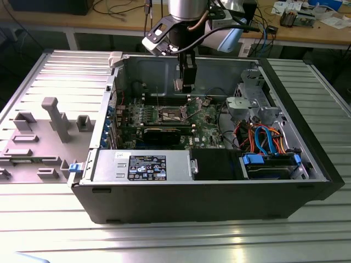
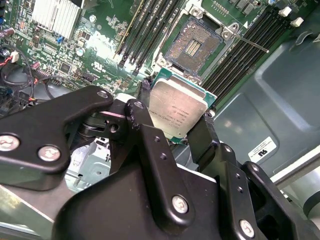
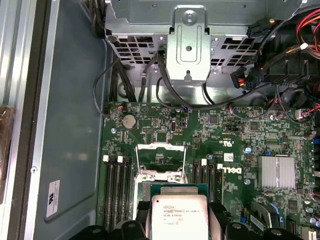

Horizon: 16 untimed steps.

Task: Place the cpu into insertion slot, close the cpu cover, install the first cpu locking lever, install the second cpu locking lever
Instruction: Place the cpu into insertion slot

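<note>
Your gripper (image 2: 176, 116) has its fingers (image 2: 199, 139) part open on opposite edges of the cpu (image 2: 179, 107), holding it apart from the uncovered insertion slot (image 2: 192, 46).

cpu (image 2: 179, 107): smooth top plate of satin silver-grey metal on a green board edge. gripper (image 2: 176, 104): smooth matt black, with bright metal screws (image 2: 180, 204). slot (image 2: 192, 46): dark matt centre, silver metal rim. cover (image 3: 161, 146): thin bright sheet metal. motherboard (image 3: 225, 130): glossy green. heatsink (image 2: 55, 15): ribbed bare metal. case (image 1: 219, 203): matt black outside, dull grey sheet metal inside.
</note>
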Each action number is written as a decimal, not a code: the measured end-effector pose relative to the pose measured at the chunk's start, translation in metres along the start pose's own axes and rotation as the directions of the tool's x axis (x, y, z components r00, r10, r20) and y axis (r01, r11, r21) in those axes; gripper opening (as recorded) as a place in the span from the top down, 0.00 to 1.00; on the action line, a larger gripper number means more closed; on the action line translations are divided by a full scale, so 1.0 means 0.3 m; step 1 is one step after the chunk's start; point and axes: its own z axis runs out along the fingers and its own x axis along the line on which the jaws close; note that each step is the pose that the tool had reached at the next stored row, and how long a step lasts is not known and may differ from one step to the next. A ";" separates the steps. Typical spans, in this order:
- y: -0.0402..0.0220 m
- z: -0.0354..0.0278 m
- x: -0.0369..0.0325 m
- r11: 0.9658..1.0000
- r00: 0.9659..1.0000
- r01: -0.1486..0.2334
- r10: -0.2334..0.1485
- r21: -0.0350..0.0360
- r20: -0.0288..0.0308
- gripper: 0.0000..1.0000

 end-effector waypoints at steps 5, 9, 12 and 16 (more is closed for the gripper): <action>-0.013 0.013 0.003 1.000 1.000 -0.014 0.014 0.000 0.001 0.45; -0.024 0.034 0.008 1.000 1.000 -0.014 0.014 0.000 0.001 0.45; -0.027 0.051 0.009 1.000 1.000 -0.014 0.014 0.000 0.001 0.45; -0.029 0.070 0.011 1.000 1.000 -0.014 0.014 0.000 0.001 0.45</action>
